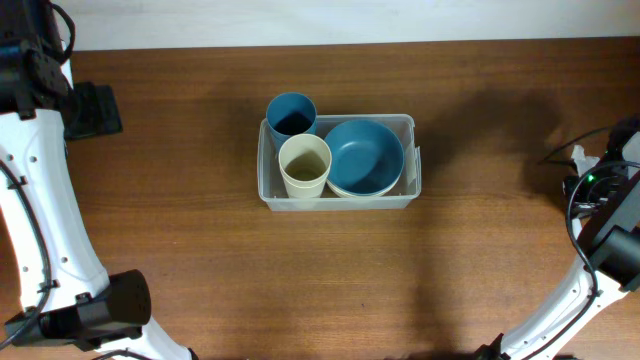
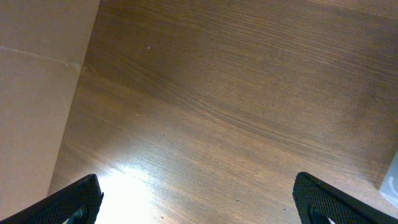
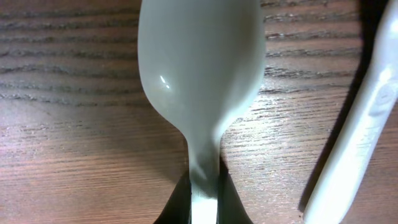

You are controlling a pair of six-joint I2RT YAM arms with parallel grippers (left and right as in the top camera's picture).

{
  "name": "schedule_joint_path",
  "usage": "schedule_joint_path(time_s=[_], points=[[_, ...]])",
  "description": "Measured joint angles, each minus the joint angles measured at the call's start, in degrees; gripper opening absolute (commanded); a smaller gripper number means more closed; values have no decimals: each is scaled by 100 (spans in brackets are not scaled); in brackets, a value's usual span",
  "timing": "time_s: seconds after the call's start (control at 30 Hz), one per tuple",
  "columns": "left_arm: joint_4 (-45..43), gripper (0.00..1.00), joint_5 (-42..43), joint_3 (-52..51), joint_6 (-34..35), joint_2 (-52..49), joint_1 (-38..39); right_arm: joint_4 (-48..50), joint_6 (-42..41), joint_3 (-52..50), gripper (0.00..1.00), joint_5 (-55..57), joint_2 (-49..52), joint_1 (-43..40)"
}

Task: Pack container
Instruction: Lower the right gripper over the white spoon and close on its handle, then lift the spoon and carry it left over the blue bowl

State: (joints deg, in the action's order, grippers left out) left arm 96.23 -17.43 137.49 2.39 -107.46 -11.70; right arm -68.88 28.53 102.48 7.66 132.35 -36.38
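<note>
1. Filling the right wrist view, a white plastic spoon (image 3: 199,81) is pointing bowl-first away from the camera over the wooden tabletop (image 3: 74,155).
2. The right gripper (image 3: 204,202) is pinching the spoon's handle, its dark fingers (image 3: 176,208) pressing tight against both sides of it.
3. Another white utensil (image 3: 354,143) is lying on the wood just right of the spoon, apart from it.
4. The left gripper (image 2: 198,202) is hanging over bare wood with its fingers spread wide, holding nothing.
5. The container (image 1: 337,203) is sitting mid-tabletop, somewhat nearer the far edge, well apart from both arms.
6. Inside it, a blue cup (image 1: 291,113) is standing at the far left corner, a cream cup (image 1: 304,165) just in front of that, and a blue bowl (image 1: 363,155) is filling the right half.
</note>
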Motion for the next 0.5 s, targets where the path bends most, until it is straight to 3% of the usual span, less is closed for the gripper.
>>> schedule_joint_path(time_s=[0.3,0.5], points=[[0,100,0,0,0,0,0,-496,-361,439,4,-170,197,114],[0,100,0,0,0,0,0,-1419,-654,1853,4,-299,348,549]])
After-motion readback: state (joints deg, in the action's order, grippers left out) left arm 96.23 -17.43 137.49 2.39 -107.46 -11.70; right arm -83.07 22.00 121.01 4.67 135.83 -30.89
